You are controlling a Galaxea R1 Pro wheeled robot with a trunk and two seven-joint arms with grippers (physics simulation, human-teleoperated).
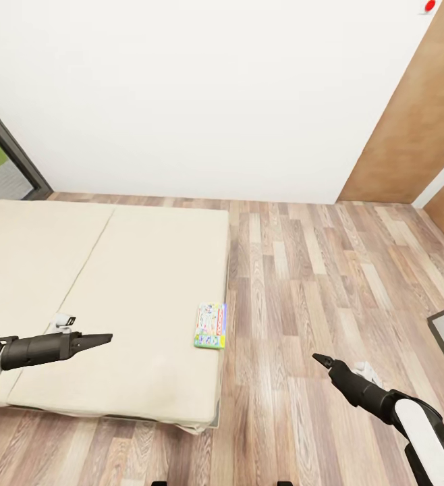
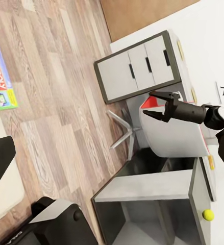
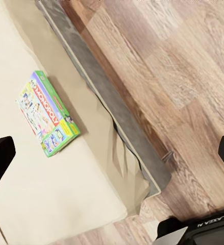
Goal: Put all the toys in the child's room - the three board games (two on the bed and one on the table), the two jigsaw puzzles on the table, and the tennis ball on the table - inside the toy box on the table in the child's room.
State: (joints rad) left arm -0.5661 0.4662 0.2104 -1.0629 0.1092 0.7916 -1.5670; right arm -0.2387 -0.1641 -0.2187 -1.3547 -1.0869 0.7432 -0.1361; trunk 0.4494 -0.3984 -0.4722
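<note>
A flat white-green printed board game box [image 1: 210,325] is seen lying near the edge of the plain beige bed [image 1: 114,283], not yet collected. The left gripper [image 1: 100,339] and right gripper [image 1: 322,360] hold nothing; both appear open, probably widely. A small yellow-green tennis ball [image 2: 208,215] is seen beside the table's white drawers [image 2: 137,71].

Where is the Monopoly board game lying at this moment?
In the head view, the Monopoly board game lies flat on the bed, close to the mattress's right edge beside the wooden floor, roughly midway between the two grippers.
</note>
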